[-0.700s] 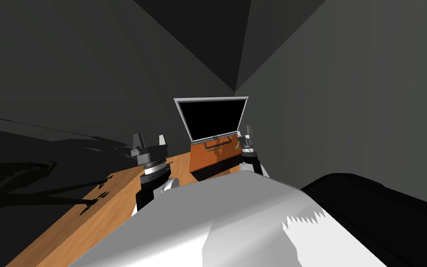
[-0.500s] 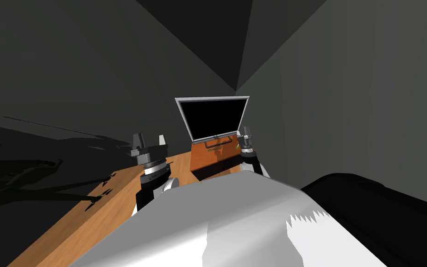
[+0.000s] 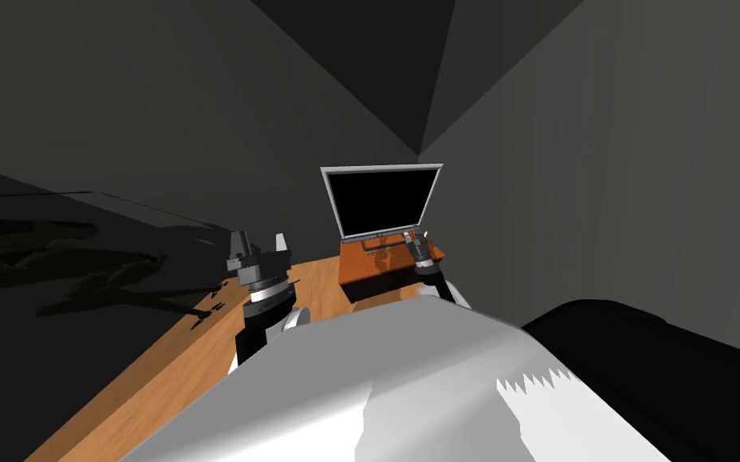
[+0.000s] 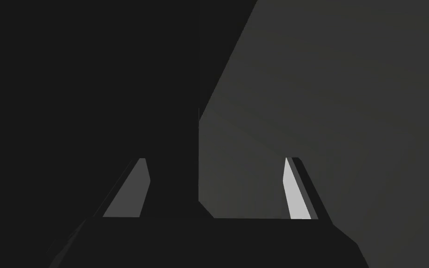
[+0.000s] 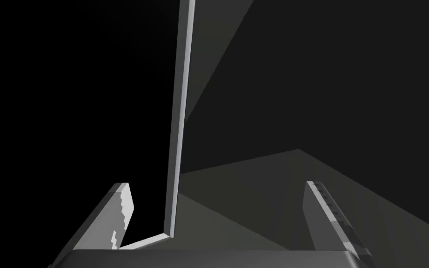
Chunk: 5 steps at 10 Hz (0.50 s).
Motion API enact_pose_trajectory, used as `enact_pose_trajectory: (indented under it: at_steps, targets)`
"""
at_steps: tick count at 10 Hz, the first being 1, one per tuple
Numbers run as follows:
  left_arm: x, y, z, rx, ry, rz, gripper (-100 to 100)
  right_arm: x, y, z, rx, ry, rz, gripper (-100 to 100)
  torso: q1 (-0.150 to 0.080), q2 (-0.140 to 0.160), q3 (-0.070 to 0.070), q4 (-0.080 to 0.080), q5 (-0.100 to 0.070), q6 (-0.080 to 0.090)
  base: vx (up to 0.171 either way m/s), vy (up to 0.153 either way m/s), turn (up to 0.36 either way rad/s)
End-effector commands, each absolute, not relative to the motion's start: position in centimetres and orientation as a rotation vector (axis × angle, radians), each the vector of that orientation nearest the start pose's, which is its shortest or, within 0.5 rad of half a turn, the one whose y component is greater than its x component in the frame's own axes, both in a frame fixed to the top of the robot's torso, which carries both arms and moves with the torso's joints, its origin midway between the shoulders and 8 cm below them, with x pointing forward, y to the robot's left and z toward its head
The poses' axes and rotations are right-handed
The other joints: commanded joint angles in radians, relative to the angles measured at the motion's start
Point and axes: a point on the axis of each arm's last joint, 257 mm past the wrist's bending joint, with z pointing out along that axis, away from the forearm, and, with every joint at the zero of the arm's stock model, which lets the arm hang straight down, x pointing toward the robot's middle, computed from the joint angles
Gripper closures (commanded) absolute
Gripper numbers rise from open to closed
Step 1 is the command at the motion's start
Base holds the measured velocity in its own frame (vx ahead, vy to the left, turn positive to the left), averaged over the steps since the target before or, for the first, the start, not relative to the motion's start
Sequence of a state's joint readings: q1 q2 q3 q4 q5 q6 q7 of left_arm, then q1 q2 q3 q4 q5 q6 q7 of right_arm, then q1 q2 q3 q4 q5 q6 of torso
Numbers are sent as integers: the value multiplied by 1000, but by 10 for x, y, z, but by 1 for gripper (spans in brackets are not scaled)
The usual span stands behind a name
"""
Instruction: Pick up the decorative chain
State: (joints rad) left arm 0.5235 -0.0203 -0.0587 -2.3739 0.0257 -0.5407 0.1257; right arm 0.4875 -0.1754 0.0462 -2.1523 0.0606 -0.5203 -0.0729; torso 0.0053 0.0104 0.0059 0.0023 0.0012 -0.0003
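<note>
A silver-framed black screen (image 3: 382, 200) stands on an orange-brown box (image 3: 376, 269) at the far end of a wooden table (image 3: 192, 353). A small dark shape (image 3: 377, 243) lies on the box top below the screen; I cannot tell whether it is the chain. My right gripper (image 3: 414, 237) is open over the box, at the screen's lower right corner. In the right wrist view the gripper (image 5: 218, 214) has the screen's silver frame edge (image 5: 179, 116) standing between its fingers, apart from both. My left gripper (image 3: 260, 245) is held over the table left of the box, open and empty (image 4: 213, 188).
Dark grey walls meet in a corner behind the screen. Branching shadows (image 3: 103, 269) fall across the wall and table edge on the left. A large black rounded object (image 3: 657, 361) sits low on the right, beside my body.
My head view has swung, shifting the screen and box rightward. My right gripper has moved left and forward, from beside the screen's right edge to over the box at its lower right corner. The left arm is unmoved.
</note>
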Motion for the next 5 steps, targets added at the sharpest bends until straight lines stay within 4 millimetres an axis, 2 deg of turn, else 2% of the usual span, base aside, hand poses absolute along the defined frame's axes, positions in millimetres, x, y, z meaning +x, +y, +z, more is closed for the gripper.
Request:
enact_pose_trajectory:
  at_steps: [1,2,4,5]
  targets:
    - [316,265,65,-644,466,-1510,0,371,-240,-54,585,943,1317,-100,0,0,0,0,0,0,-176,102,274]
    - [316,265,65,-644,466,-1510,0,371,-240,-54,581,948,1316,-100,1,1,1,0,0,0,-111,54,57]
    - [316,265,65,-644,466,-1510,0,376,-239,-93,556,1077,1248,-100,-3,-3,-2,-1,-1,1,-107,67,235]
    - [316,265,65,-644,466,-1510,0,376,-239,-96,557,1083,1246,-100,-2,-2,-1,0,0,0,-104,48,114]
